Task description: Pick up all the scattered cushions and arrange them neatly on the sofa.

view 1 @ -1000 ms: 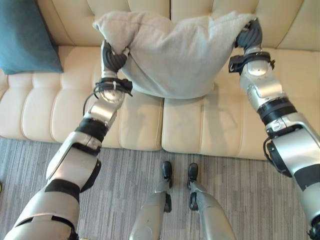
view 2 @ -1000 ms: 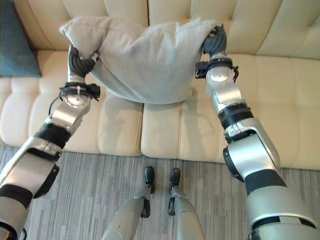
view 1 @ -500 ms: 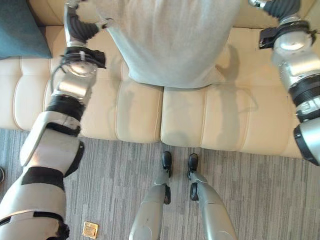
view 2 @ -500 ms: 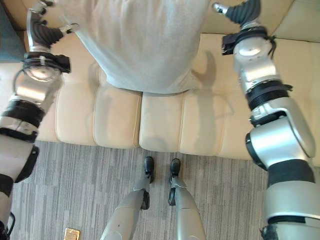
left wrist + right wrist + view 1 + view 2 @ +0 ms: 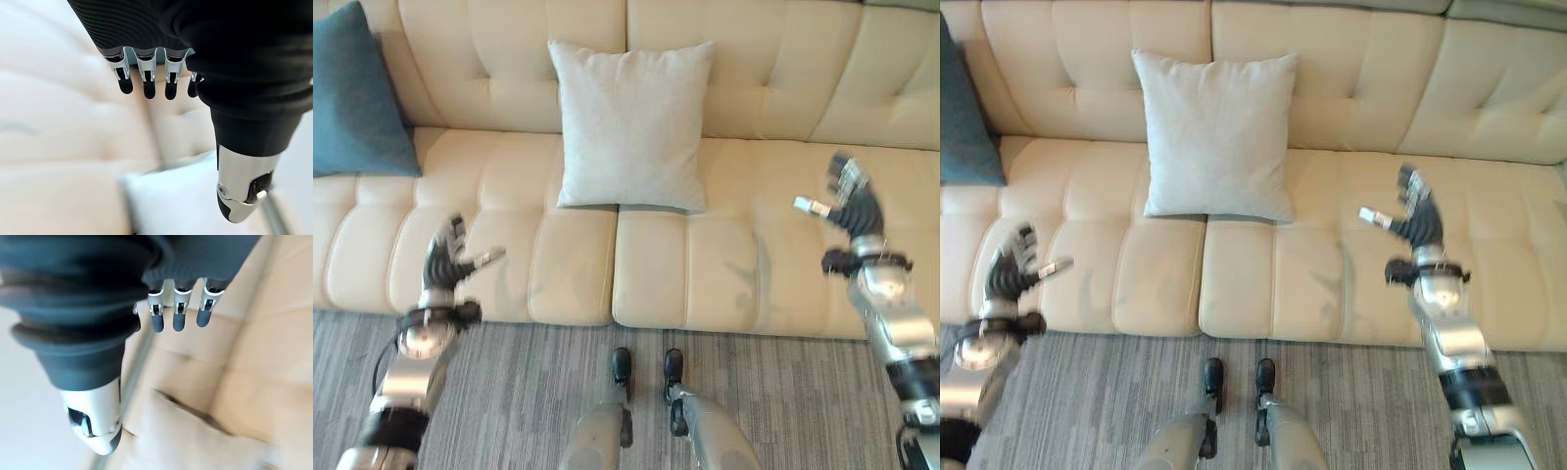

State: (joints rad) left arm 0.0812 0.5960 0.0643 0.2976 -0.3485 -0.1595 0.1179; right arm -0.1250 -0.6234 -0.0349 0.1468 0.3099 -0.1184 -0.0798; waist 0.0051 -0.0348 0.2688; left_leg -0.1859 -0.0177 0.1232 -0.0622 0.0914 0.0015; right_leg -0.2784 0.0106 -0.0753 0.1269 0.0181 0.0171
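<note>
A light grey cushion [image 5: 631, 122] stands upright against the backrest in the middle of the cream sofa [image 5: 764, 284]; it also shows pale in the left wrist view [image 5: 181, 200]. A teal cushion [image 5: 357, 98] leans at the sofa's left end. My left hand [image 5: 442, 262] hovers open over the seat's front left, well apart from the grey cushion. Over the seat's right part my right hand [image 5: 850, 208] is open too, holding nothing. Both wrist views show straight fingers [image 5: 146, 83] [image 5: 177, 316] with nothing between them.
Grey striped carpet [image 5: 509, 392] runs along the sofa's front edge. The seat to the right of the grey cushion [image 5: 1489, 206] is bare cream leather.
Both hands let go of the grey cushion and drew back toward the sofa's front edge. The cushion now stands alone against the backrest. The camera view has also shifted.
</note>
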